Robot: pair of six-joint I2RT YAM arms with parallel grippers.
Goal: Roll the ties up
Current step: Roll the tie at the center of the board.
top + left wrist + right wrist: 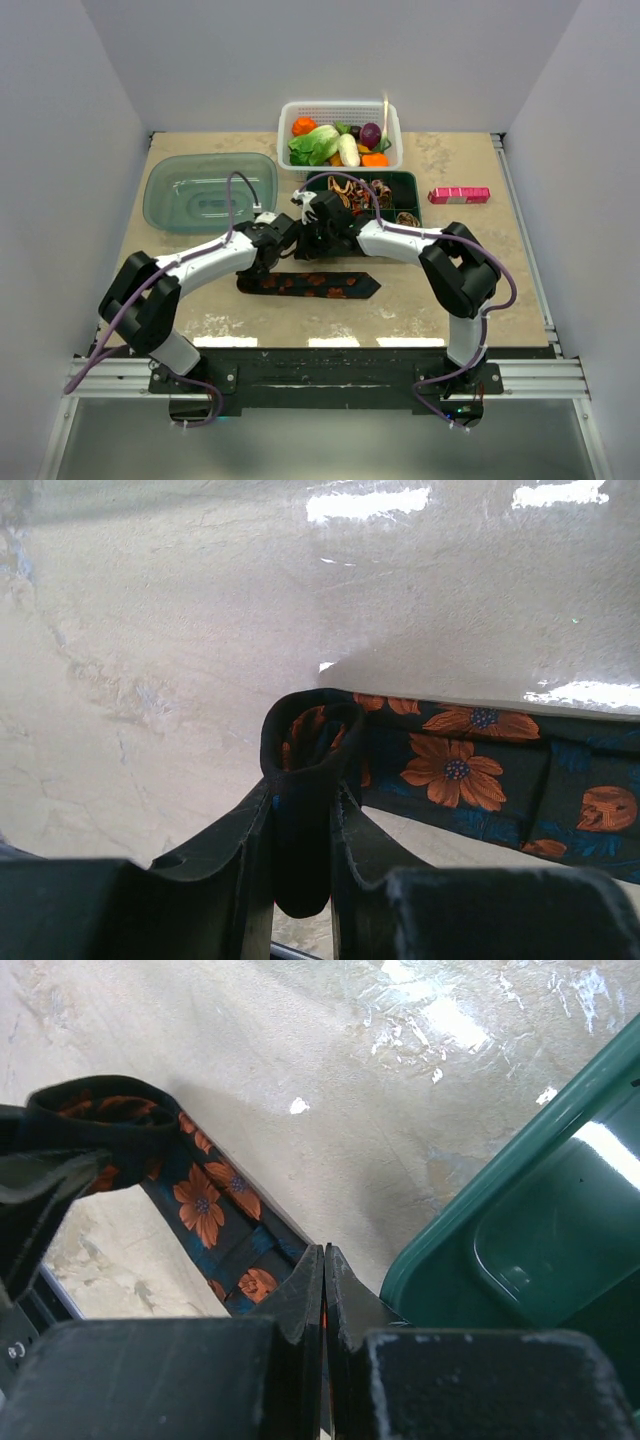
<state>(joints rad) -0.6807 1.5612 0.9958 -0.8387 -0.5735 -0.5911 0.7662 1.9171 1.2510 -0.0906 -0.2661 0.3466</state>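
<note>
A long black tie with orange flowers (312,284) lies across the middle of the table. Its left end is held by my left gripper. My left gripper (302,805) is shut on a folded loop of the tie (310,725); the rest of the tie (470,770) runs off to the right. My right gripper (323,1260) is shut and empty, with the tie lying beyond and below its fingers. In the top view the left gripper (284,240) and right gripper (312,228) are close together. Small rolled ties (362,192) sit in a green tray (408,182).
The green tray's rim (470,1210) is just right of my right gripper. A white basket (340,108) of vegetables stands at the back. A teal container (208,190) sits back left. A pink box (459,195) lies at the right.
</note>
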